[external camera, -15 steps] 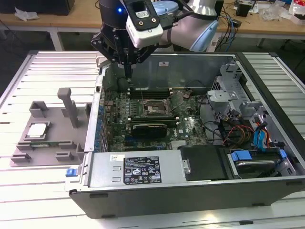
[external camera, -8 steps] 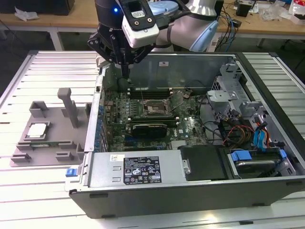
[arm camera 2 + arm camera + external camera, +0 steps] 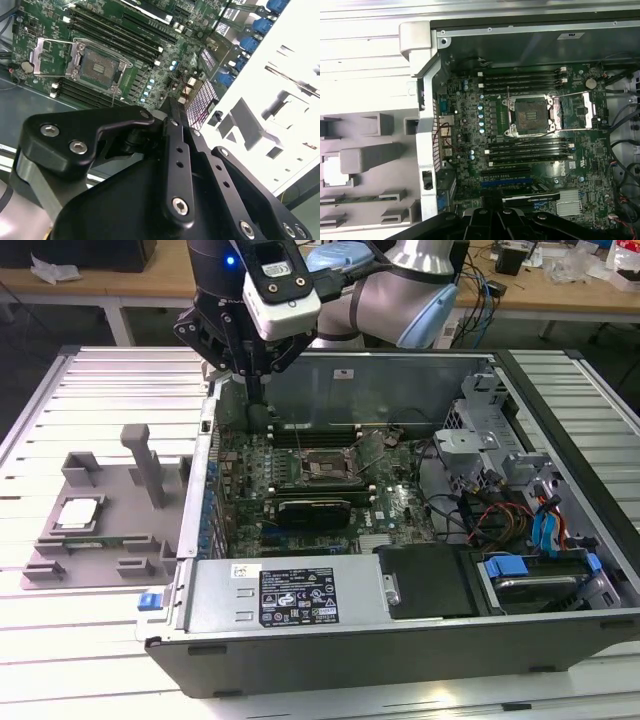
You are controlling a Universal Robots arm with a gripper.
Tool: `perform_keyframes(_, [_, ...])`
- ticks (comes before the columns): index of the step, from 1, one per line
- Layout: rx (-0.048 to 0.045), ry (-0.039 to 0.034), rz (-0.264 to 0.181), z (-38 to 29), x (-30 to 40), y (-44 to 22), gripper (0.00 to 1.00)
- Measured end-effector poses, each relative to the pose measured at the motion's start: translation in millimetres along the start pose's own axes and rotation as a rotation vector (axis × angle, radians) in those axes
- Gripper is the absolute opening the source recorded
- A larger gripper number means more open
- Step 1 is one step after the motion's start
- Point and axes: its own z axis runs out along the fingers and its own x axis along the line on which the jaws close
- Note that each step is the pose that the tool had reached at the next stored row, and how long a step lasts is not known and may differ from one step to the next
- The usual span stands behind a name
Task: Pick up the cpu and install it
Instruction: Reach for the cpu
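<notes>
The cpu (image 3: 78,512), a small square chip with a pale top, lies in a recess of the grey fixture tray (image 3: 110,540) at the exterior view's left; it also shows as a bright square, the cpu (image 3: 335,175), in the first wrist view. My gripper (image 3: 257,408) hangs over the back-left corner of the open computer case (image 3: 400,640), well away from the chip. Its fingers (image 3: 172,145) meet at a point, shut with nothing seen between them. The socket (image 3: 325,468) on the motherboard stands bare, its metal cover plate (image 3: 582,107) swung aside.
A long black expansion card (image 3: 315,508) sits just in front of the socket. Memory slots (image 3: 527,150) flank the socket. The power supply (image 3: 300,590) lies at the case's front left; a drive bay with blue tabs (image 3: 545,530) and loose cables (image 3: 490,515) crowd the case's right side. A grey post (image 3: 150,465) rises from the tray.
</notes>
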Motion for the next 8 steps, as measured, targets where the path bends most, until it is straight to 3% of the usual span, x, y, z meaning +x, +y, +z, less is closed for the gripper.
perform_keyframes(8, [0.0000, 0.0000, 0.000, -0.2, 7.8, -0.6, 0.11])
